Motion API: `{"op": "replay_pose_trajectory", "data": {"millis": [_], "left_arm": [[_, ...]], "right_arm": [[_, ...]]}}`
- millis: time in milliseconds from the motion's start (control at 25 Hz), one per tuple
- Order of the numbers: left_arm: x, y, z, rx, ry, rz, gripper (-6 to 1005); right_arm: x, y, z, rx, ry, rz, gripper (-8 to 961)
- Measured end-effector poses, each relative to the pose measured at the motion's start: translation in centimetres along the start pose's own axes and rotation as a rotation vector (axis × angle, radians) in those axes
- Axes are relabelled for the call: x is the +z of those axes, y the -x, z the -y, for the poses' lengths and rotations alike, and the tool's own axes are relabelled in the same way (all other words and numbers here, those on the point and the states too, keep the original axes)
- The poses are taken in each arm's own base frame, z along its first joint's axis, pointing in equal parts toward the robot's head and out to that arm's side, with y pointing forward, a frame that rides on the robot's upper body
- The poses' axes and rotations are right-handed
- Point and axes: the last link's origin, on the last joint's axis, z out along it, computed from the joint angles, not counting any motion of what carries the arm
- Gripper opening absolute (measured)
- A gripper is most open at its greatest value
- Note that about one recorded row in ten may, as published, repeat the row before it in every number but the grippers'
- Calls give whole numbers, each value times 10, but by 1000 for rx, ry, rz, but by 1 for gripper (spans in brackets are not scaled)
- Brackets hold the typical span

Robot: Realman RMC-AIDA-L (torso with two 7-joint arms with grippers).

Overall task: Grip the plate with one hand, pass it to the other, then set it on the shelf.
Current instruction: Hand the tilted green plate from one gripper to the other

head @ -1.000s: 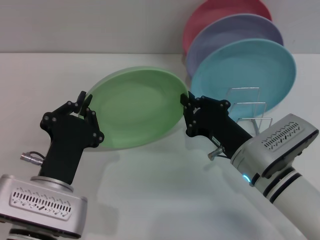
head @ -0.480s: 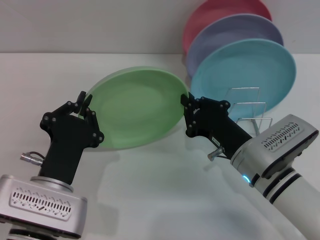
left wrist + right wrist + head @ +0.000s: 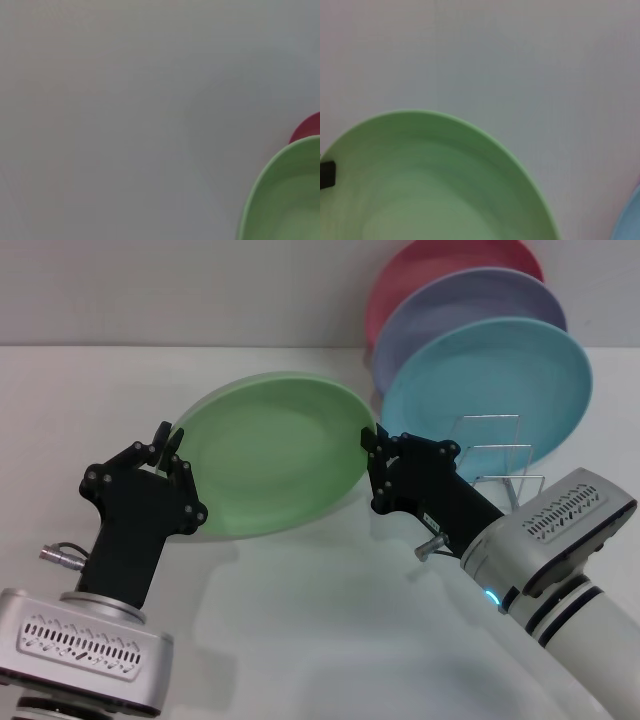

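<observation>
The light green plate [image 3: 275,455] is held tilted above the white table between my two grippers. My left gripper [image 3: 167,445] is shut on its left rim. My right gripper [image 3: 370,445] is shut on its right rim. The plate also shows in the left wrist view [image 3: 285,200] and in the right wrist view [image 3: 435,185], where a black fingertip [image 3: 326,174] of the left gripper sits at its far rim. The wire shelf [image 3: 497,455] stands just behind my right gripper, with empty upright loops at its front.
A light blue plate [image 3: 500,380], a lavender plate [image 3: 470,305] and a pink plate [image 3: 440,265] stand on edge in the shelf, one behind the other. The white table [image 3: 320,620] spreads under the arms, with a pale wall behind.
</observation>
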Motion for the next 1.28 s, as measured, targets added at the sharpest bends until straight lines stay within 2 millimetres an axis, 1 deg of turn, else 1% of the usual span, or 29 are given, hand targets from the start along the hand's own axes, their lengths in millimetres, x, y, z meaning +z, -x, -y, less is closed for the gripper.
{"op": "replay_pose_trajectory", "data": {"millis": [680,880,1120,1280], "left_arm": [[-1,3,3,6,7,-5,133],[0,3,3,-6,4,-7,321],[-2,2,4,-36,10,-26,480],[-3,2,11,-117,-20,-42,479]], "right_arm": [[0,1,2,1,-11,3,16],[1,1,2,2,-13,3,16],[0,0,3,4,-16,3,16],[1,1,3,5,-21,5,16]]}}
